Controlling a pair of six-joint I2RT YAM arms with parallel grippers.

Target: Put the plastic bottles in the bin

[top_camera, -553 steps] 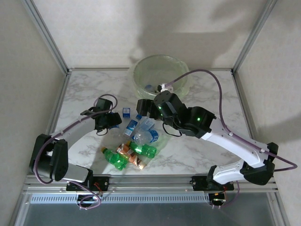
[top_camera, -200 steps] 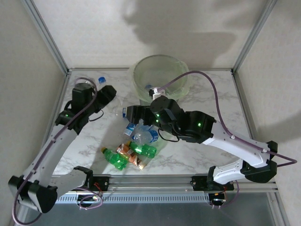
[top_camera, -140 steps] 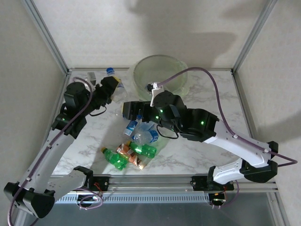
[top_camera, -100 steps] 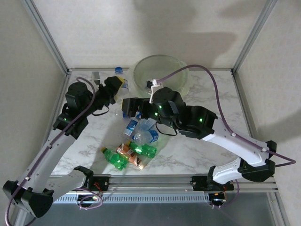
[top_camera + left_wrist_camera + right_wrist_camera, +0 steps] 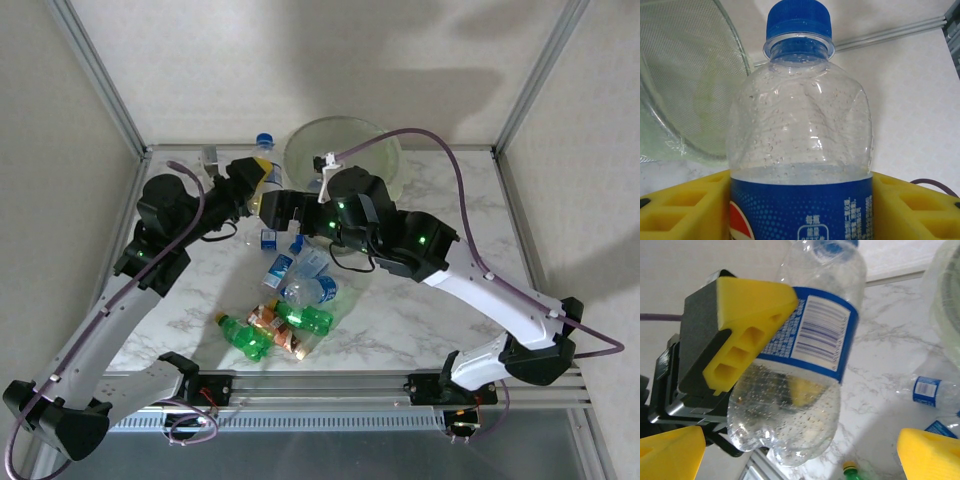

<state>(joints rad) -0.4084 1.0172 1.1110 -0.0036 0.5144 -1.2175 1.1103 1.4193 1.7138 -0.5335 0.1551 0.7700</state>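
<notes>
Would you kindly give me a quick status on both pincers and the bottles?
Left pincer shut on clear blue-capped bottle, raised beside the bin. Right pincer open, close to that bottle. Other bottles piled on the table.

My left gripper point(image 5: 252, 186) was down low by the heap of bottles point(image 5: 288, 310). Now it is up high, just beside the round see-through bin with the green bag point(image 5: 390, 160). It squeezes a clear plastic bottle with a blue cap and blue label point(image 5: 800, 140). My right gripper point(image 5: 283, 210) was over the heap too. It has slid left, and its yellow fingers point(image 5: 670, 452) gape wide, facing that bottle's bottom end.
</notes>
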